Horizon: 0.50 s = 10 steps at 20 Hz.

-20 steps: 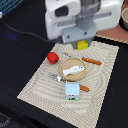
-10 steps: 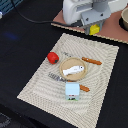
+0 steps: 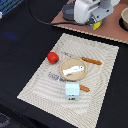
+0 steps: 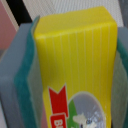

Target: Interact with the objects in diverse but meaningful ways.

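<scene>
My gripper (image 3: 96,23) hangs beyond the far edge of the striped placemat (image 3: 40,82), over the brown board. It is shut on the yellow box (image 4: 80,65) with a red label, which fills the wrist view between the grey-green finger pads (image 4: 22,80); in the exterior view only a yellow corner (image 3: 97,24) of the box shows under the hand. On the mat lie the shiny red vegetable (image 3: 52,57), the white elongated piece (image 3: 74,70) on the tan plate (image 3: 64,64), and the white carton (image 3: 73,90).
Wooden-handled cutlery lies beside the plate, a knife (image 3: 91,61) on the far side and a fork (image 3: 83,88) on the near side. A brown board (image 3: 112,31) holds a beige pot (image 3: 124,19) at the exterior view's right. A dark cloth surrounds the mat.
The gripper with the yellow box has moved away from the mat's centre toward the far right of the exterior view, uncovering the mat's far part.
</scene>
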Available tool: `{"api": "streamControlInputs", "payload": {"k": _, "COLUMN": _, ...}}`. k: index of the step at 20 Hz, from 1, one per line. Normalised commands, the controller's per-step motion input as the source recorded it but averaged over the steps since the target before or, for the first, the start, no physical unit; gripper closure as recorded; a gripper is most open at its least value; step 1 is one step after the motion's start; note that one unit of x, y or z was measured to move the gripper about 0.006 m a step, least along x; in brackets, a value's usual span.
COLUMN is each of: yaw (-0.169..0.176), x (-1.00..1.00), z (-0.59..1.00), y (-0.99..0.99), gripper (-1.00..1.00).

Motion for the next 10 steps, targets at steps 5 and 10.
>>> {"api": "streamControlInputs", "payload": {"k": 5, "yaw": 0.096, "x": -0.13, "z": -0.66, "y": 0.05, "gripper": 1.0}}
{"api": "streamControlInputs", "payload": {"k": 10, "yaw": 0.089, "x": -0.22, "z": -0.69, "y": 0.12, "gripper": 1.0}}
